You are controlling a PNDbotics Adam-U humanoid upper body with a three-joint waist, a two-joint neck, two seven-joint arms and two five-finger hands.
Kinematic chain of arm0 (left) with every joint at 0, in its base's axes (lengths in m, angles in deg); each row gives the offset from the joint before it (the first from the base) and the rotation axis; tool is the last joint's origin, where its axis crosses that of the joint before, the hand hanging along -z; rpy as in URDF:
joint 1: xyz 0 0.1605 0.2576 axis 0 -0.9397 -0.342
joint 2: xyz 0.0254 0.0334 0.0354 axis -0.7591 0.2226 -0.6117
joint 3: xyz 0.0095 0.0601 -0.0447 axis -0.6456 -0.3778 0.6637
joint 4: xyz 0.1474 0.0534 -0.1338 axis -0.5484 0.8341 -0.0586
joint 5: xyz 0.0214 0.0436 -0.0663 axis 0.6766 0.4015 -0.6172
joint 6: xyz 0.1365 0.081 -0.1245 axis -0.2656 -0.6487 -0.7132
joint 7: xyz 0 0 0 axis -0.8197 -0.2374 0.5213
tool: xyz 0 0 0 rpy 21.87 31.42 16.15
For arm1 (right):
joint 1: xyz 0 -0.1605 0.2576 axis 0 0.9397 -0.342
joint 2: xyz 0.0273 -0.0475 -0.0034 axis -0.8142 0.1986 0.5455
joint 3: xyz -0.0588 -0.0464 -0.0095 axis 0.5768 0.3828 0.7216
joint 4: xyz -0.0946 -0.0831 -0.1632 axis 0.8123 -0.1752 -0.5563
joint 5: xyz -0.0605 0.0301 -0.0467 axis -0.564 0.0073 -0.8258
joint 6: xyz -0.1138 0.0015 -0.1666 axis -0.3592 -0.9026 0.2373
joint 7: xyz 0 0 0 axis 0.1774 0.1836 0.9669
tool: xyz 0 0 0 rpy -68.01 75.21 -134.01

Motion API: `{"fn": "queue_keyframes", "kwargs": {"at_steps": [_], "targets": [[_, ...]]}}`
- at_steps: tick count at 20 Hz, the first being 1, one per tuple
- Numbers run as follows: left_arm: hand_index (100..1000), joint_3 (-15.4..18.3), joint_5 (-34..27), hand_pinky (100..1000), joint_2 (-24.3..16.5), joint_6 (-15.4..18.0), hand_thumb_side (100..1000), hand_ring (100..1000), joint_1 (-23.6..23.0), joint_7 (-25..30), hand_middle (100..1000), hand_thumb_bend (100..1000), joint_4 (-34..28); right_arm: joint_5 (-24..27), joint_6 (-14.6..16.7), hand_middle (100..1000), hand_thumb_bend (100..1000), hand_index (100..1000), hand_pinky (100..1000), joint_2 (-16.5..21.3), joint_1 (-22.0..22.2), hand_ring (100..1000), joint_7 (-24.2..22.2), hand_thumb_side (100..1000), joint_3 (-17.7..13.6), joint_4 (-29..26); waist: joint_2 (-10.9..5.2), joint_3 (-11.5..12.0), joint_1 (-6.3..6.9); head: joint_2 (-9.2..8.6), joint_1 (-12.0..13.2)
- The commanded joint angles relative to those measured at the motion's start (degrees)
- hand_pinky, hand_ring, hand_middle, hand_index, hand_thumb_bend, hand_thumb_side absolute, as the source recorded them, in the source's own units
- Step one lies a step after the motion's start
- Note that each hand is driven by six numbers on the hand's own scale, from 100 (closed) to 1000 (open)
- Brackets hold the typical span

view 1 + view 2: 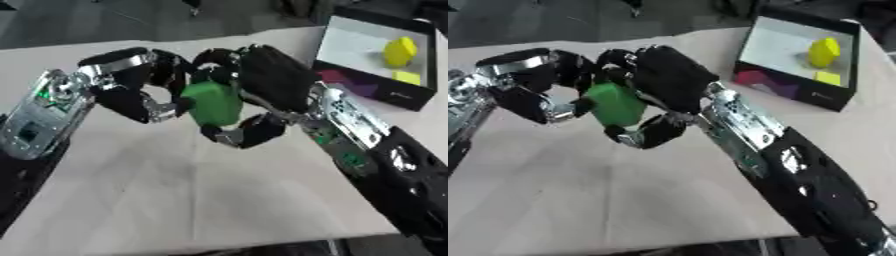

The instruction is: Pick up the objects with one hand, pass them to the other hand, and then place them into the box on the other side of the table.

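A pale beige surface (201,200) fills most of the view, seen from above and tilted. Two black and silver robot arms meet above its far middle. At the far right corner sits a black-walled open box with a white floor (420,65), holding a yellow block (401,51) standing up and a flatter yellow-green piece (407,77) near it. The right hand (271,80) has its fingers and thumb curled round a bright green block (211,103), held in the air above the surface. The left hand (131,85) is curled too, its fingertips touching the green block's left side, so both hands grasp it together.
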Motion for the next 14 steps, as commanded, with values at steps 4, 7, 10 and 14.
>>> {"fn": "queue_keyframes", "kwargs": {"at_steps": [4, 7, 10, 14], "targets": [[632, 3.13, -2.56, 685, -2.27, 1.56, 341, 504, -0.45, -1.66, 502, 100, -1.52, 0.46, -4.16, 245, 100, 384, 100, 2.62, -0.09, 170, 7.9, 366, -4.02, 0.51, -1.24, 0.0, -0.25, -0.11, -0.77], [647, 4.99, -4.01, 690, -2.64, 1.87, 385, 514, -1.43, -3.53, 513, 107, -1.52, 0.8, -6.64, 237, 100, 364, 100, 3.48, 0.57, 158, 12.34, 349, -5.41, -0.05, -1.26, -0.03, -0.3, -0.11, -1.57], [659, 7.04, -5.5, 696, -2.67, 1.91, 476, 527, -2.69, -5.47, 526, 204, -1.56, 1.48, -9.57, 220, 100, 352, 100, 4.27, 1.51, 138, 16.47, 300, -7.22, 0.07, -1.23, -0.03, -0.35, -0.11, -2.92], [674, 10.15, -6.55, 702, -2.44, 2.21, 587, 541, -4.11, -8.58, 541, 236, -1.33, 3.54, -12.85, 207, 128, 348, 100, 5.41, 2.41, 123, 20.38, 269, -9.49, 1.26, -1.2, 0.06, -0.44, -0.11, -5.84]]}}
